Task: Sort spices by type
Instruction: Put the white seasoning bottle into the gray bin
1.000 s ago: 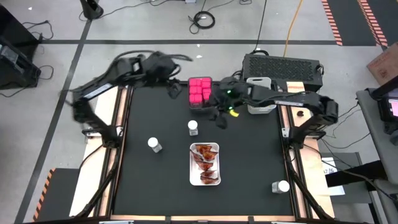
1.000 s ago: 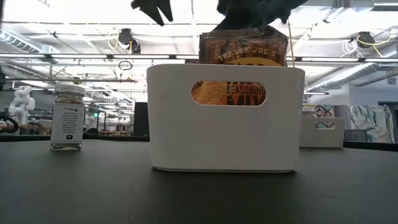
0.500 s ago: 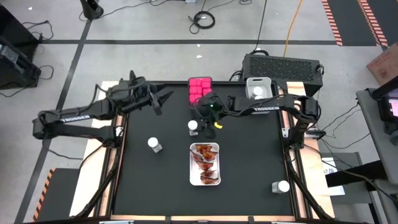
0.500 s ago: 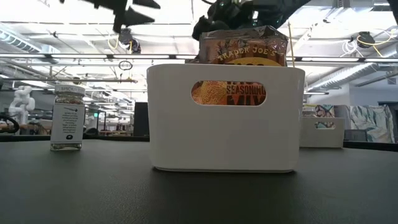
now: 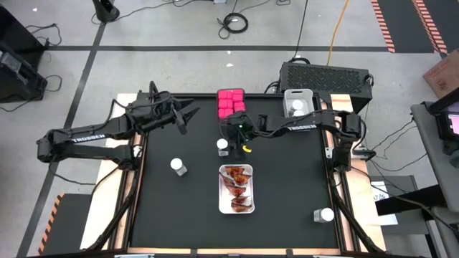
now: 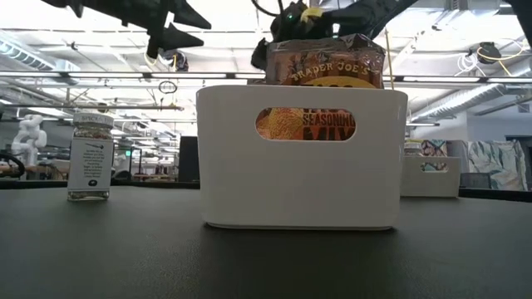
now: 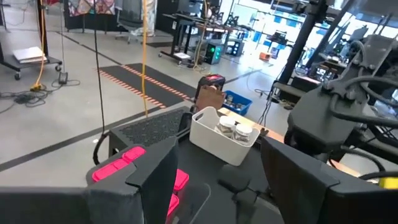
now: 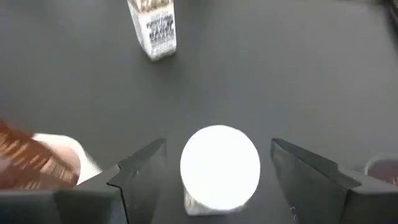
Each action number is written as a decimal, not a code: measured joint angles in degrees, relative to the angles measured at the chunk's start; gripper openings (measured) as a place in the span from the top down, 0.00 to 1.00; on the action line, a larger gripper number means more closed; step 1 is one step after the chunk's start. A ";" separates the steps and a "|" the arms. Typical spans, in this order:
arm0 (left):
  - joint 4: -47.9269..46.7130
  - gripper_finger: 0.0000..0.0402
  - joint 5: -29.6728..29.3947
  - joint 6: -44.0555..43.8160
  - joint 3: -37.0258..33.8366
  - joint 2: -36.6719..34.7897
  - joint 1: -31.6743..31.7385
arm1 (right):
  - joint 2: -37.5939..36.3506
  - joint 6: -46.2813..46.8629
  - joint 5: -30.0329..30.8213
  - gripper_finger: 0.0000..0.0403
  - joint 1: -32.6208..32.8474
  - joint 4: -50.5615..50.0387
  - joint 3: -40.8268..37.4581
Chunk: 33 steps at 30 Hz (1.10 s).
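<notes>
A clear jar with a white cap (image 8: 219, 167) stands upright on the black table (image 5: 287, 179), and my right gripper (image 8: 217, 147) is open with one finger on either side of it, a gap showing on both sides. In the high view this jar (image 5: 223, 145) stands just left of the right gripper (image 5: 229, 139). My left gripper (image 5: 192, 115) hangs open and level above the table's far left, holding nothing. Pink boxes (image 5: 230, 104) sit at the far edge. Red-orange packets (image 5: 237, 188) stand in a white bin (image 6: 303, 191).
Two more jars stand loose on the table, one on the left (image 5: 177, 166) and one near the right corner (image 5: 324, 214). A white bin with jars (image 5: 299, 102) stands at the far right. In the low view, the packet bin blocks most of what lies behind it.
My left gripper has dropped from high over the far edge, drawn back toward the table's left and tipped to level. My right gripper has come down and toward the left, ending around the jar beside the pink boxes. No object has moved.
</notes>
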 joint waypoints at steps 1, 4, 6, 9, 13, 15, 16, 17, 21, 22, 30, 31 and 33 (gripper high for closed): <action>0.01 0.43 0.06 -0.37 0.00 0.13 0.03 | 0.51 -0.07 -0.01 0.30 0.00 1.24 0.00; -0.18 0.43 0.51 -1.33 0.00 0.18 0.43 | 1.40 -0.17 -0.31 0.30 0.02 1.53 0.14; -0.44 0.43 0.81 -1.33 0.00 0.20 0.62 | 2.48 -0.20 -0.30 0.30 0.04 1.55 0.19; -0.46 0.43 0.96 -2.25 0.00 0.24 0.68 | 4.05 -0.08 -0.31 0.30 0.04 2.21 0.17; -0.46 0.43 0.96 -2.82 0.00 0.25 0.68 | 5.18 0.70 -0.32 0.30 0.06 2.81 0.17; -0.44 0.43 0.96 -2.84 0.00 0.23 0.68 | 5.33 0.94 -0.32 0.30 0.11 2.44 0.13; -0.45 0.43 0.94 -2.82 0.00 0.24 0.68 | 5.33 1.01 -0.36 0.30 0.13 2.65 0.13; -0.45 0.43 0.96 -2.80 0.00 0.25 0.68 | 5.28 1.02 -0.65 0.30 0.13 2.79 0.13; -0.44 0.43 0.94 -2.80 0.00 0.25 0.68 | 5.27 1.89 -1.76 0.32 0.12 2.71 0.15; -0.46 0.43 0.94 -2.80 0.00 0.25 0.68 | 5.27 2.39 -1.80 0.33 0.11 2.71 0.15; -0.46 0.43 0.94 -2.78 0.00 0.25 0.68 | 4.61 3.03 -1.93 0.50 0.13 1.83 0.35; -0.46 0.43 0.92 -2.75 0.00 0.25 0.68 | 4.42 2.99 -1.91 0.53 0.11 0.83 1.00; -0.46 0.43 0.91 -2.78 0.00 0.31 0.68 | 3.78 2.53 -1.92 0.54 -0.14 -2.60 2.52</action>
